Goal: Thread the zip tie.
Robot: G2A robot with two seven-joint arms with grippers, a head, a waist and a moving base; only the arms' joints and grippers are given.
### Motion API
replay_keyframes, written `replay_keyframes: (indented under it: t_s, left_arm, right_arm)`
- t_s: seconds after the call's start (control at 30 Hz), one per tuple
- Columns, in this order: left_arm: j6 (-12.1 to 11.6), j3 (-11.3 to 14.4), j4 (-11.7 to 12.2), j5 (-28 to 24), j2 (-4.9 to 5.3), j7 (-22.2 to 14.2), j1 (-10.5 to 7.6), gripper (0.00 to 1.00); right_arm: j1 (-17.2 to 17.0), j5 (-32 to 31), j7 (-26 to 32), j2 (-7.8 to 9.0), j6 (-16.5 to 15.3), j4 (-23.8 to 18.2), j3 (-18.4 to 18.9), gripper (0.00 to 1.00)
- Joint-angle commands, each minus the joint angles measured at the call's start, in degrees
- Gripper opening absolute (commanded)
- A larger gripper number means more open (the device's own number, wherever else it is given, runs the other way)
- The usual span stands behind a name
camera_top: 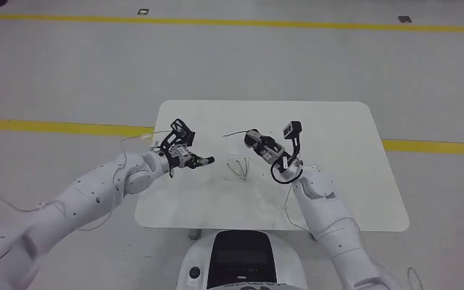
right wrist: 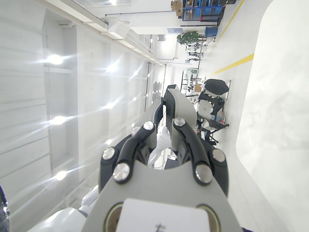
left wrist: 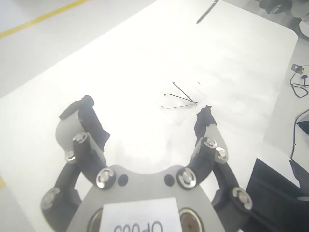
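Observation:
Three thin black zip ties (camera_top: 238, 167) lie loose and overlapping near the middle of the white table (camera_top: 348, 181). In the left wrist view these zip ties (left wrist: 183, 97) lie just beyond my left gripper (left wrist: 147, 108), which is open with nothing between its fingers. From above, the left gripper (camera_top: 204, 160) hovers to the left of the pile. My right gripper (camera_top: 249, 135) is above the table behind the pile, shut on one black zip tie (camera_top: 233, 134) that sticks out leftward. That held zip tie (left wrist: 212, 3) hangs in the air. The right gripper (right wrist: 166, 100) has its jaws together.
A faint clear sheet (left wrist: 190, 114) lies under the loose ties. Black cables (left wrist: 299, 85) and a dark box (left wrist: 272, 189) lie on the floor past the table edge. A yellow floor line (camera_top: 72, 127) runs behind the table.

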Motion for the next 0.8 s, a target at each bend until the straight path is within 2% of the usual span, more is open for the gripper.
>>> replay_keyframes:
  t_s: [0.0, 0.27, 0.37, 0.5, 0.63, 0.77]
  left_arm:
    - [0.00, 0.00, -0.19, 0.15, 0.10, -0.78, -0.01, 1.00]
    - [0.00, 0.00, -0.19, 0.15, 0.10, -0.78, -0.01, 1.00]
    - [0.00, -1.29, -0.27, -4.66, -0.19, -1.24, 0.44, 1.00]
    - [0.00, -1.82, -2.48, -13.59, -0.26, -3.42, 0.09, 1.00]
    - [0.00, -2.03, -3.32, -20.45, -0.15, -7.05, -1.37, 1.00]
    - [0.00, -2.78, -3.76, -27.72, -0.38, -13.19, -2.83, 1.00]
  right_arm:
    - [0.00, 0.00, 0.00, 0.00, 0.00, 0.00, 0.00, 0.00]
    - [0.00, 0.00, 0.00, 0.00, 0.00, 0.00, 0.00, 0.00]
    - [0.00, 0.00, 0.00, 0.00, 0.00, 0.00, 0.00, 0.00]
    - [0.00, 0.00, 0.00, 0.00, 0.00, 0.00, 0.00, 0.00]
    - [0.00, 0.00, 0.00, 0.00, 0.00, 0.00, 0.00, 0.00]
    - [0.00, 0.00, 0.00, 0.00, 0.00, 0.00, 0.00, 0.00]
